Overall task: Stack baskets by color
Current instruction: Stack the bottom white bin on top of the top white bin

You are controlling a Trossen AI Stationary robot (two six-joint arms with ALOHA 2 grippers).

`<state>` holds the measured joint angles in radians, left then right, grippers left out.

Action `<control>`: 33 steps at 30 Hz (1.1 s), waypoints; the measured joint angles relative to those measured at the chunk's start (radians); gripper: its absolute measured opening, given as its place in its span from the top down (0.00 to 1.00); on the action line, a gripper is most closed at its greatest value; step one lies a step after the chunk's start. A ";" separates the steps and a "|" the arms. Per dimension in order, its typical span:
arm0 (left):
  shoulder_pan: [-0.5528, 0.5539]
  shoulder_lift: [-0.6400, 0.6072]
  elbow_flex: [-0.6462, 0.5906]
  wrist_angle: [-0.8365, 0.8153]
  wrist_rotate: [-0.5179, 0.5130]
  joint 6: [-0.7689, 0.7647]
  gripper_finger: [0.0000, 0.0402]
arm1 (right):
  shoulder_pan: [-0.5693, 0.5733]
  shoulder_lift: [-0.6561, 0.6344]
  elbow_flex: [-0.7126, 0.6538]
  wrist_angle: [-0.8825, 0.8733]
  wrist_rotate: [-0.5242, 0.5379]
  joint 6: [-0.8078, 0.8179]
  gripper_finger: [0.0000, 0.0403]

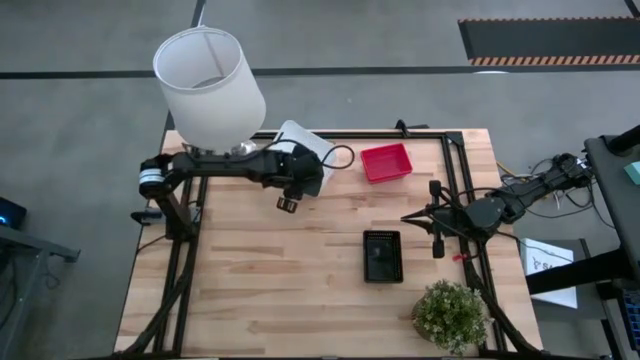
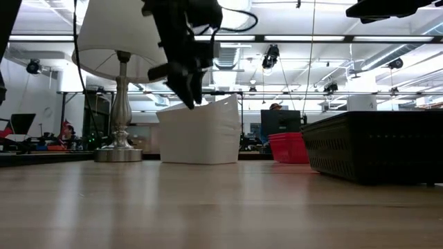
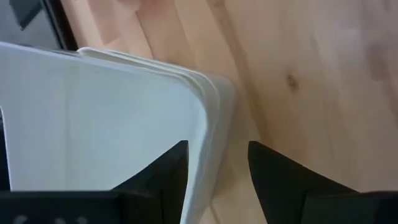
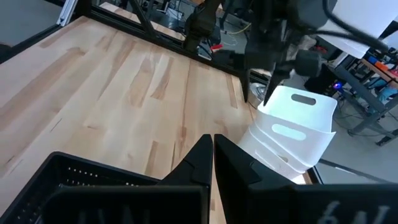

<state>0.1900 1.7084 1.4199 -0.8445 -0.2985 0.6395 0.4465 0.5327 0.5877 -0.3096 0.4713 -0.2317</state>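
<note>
In the high view, the left gripper is in the upper middle of the frame, over the near corner of the white baskets, which sit beside the lampshade. Its fingers are apart and nothing is between them. The red baskets are right of center in the upper part. The black baskets lie below them, near the middle. The right gripper waits at the right edge of the table, with a potted plant at the lower right.

In the low view, the left gripper hangs in the upper middle, its tips just at the rim of the white baskets. The lamp base stands at the left. The red baskets are behind, and the black baskets fill the right side.

In the left wrist view, 2 dark fingers at the bottom stand apart, and the corner of the white baskets is near them; several nested rims are visible.

In the right wrist view, the right gripper is closed and empty, high over the table, off to the side of the black baskets. The white baskets are at the right, with the left gripper above them.
</note>
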 joint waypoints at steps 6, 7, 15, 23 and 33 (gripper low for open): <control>0.009 0.000 -0.044 0.078 -0.021 0.013 0.63 | 0.000 0.000 0.000 0.000 0.000 0.001 0.98; 0.009 0.000 -0.044 0.086 -0.021 0.014 0.63 | 0.000 0.000 0.000 0.000 0.000 0.003 0.98; 0.013 -0.002 -0.044 0.106 -0.020 -0.001 0.68 | 0.000 0.000 0.000 0.000 0.000 -0.005 0.98; 0.013 -0.002 -0.044 0.103 -0.009 -0.004 0.94 | 0.000 0.000 0.000 0.000 0.000 -0.004 0.98; 0.011 -0.002 -0.031 0.101 0.000 -0.006 0.98 | 0.000 0.000 0.000 0.000 0.000 -0.004 0.98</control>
<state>0.2008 1.7065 1.3887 -0.7439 -0.2989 0.6338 0.4465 0.5327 0.5877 -0.3099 0.4717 -0.2356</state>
